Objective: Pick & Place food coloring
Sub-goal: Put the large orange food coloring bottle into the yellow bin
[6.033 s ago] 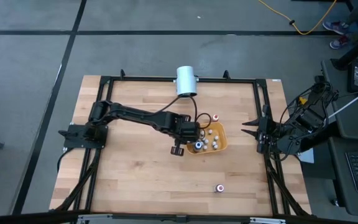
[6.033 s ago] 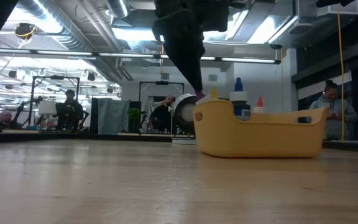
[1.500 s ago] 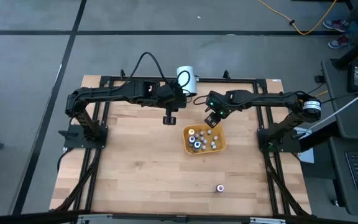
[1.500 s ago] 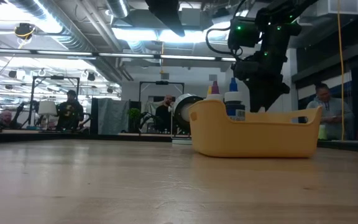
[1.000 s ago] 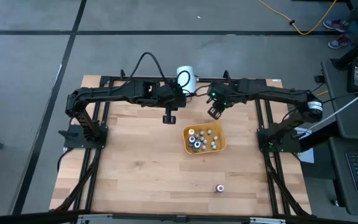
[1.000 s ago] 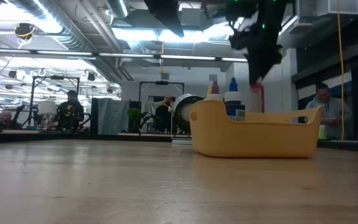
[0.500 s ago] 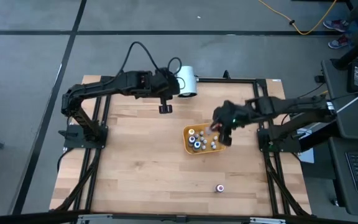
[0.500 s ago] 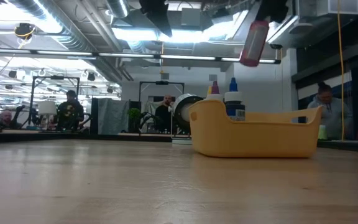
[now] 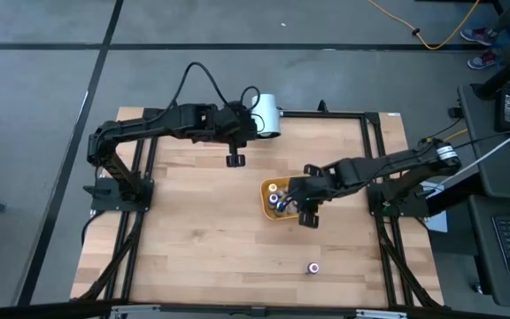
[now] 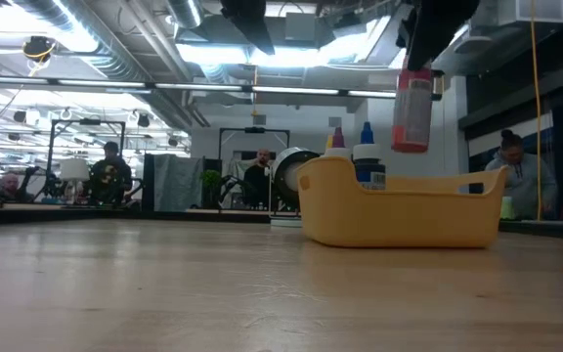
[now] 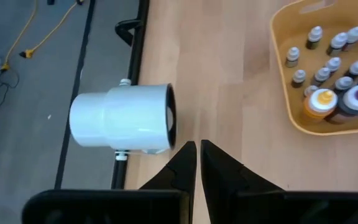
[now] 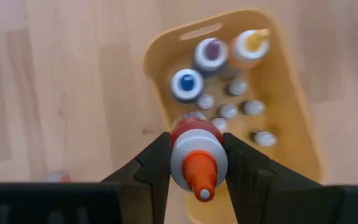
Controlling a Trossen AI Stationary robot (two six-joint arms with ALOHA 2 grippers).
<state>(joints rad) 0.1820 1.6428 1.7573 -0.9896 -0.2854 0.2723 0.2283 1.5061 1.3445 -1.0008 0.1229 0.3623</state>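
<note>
Nearly done, by my reckoning: my right gripper (image 12: 194, 163) is clamped on a red bottle with an orange tip (image 12: 196, 155), hanging it just above the yellow tray (image 9: 267, 211), not yet let go. Inside the tray I count eleven pieces of food coloring (image 12: 229, 111): three larger capped bottles and about eight tiny pale-capped ones, though the blur makes that count rough. One more small bottle (image 9: 312, 267) lies alone on the worktop (image 9: 193, 239), well apart from the tray, so I judge it remains. My left gripper (image 11: 197, 163) is clenched empty near the white cylinder (image 11: 122, 118).
</note>
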